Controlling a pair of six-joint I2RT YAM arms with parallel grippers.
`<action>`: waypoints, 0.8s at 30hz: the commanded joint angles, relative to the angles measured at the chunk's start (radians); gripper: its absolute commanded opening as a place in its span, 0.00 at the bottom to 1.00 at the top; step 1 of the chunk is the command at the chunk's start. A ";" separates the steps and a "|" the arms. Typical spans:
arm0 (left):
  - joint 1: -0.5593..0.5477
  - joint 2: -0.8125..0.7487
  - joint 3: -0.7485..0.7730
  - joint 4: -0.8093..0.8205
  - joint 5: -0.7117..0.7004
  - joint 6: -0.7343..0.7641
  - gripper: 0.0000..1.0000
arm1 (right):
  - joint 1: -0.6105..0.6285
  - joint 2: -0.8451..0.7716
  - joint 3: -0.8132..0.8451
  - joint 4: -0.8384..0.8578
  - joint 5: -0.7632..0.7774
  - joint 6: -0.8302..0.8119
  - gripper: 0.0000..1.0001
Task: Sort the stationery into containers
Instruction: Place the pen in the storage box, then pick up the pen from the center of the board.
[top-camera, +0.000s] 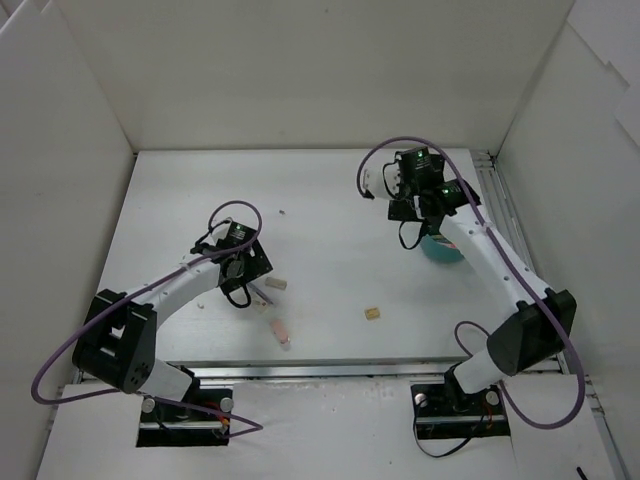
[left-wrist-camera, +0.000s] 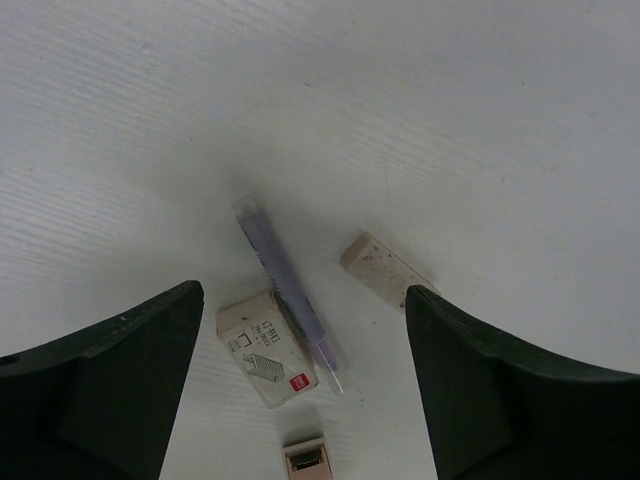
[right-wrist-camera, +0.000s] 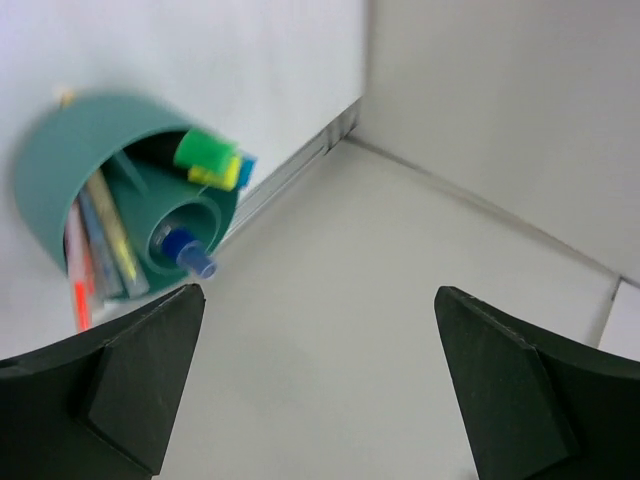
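In the teal tub (right-wrist-camera: 60, 170) at right: highlighters (right-wrist-camera: 205, 158) and pens (right-wrist-camera: 110, 235), done. Left to sort, mid-table: clear pen (left-wrist-camera: 285, 290), staple box (left-wrist-camera: 262, 350), beige eraser (left-wrist-camera: 385, 270), pink eraser (top-camera: 281, 331), tan cube (top-camera: 373, 313). Spread and empty: left gripper (left-wrist-camera: 305, 300) over the clear pen, right gripper (right-wrist-camera: 318, 300) near the tub.

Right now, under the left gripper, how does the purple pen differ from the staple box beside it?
The purple pen is long and thin; the staple box is short and blocky. The pen is translucent; the box is off-white with a printed label. Both lie flat on the table, side by side.
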 joint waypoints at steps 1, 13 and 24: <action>-0.005 0.015 0.009 0.041 -0.050 -0.076 0.75 | 0.001 -0.087 0.102 0.118 -0.158 0.225 0.98; -0.023 0.038 -0.052 0.056 -0.122 -0.186 0.54 | -0.077 -0.219 0.002 0.618 -0.067 0.909 0.98; -0.032 0.124 -0.048 0.092 -0.156 -0.237 0.14 | -0.103 -0.303 -0.173 0.578 -0.218 1.336 0.98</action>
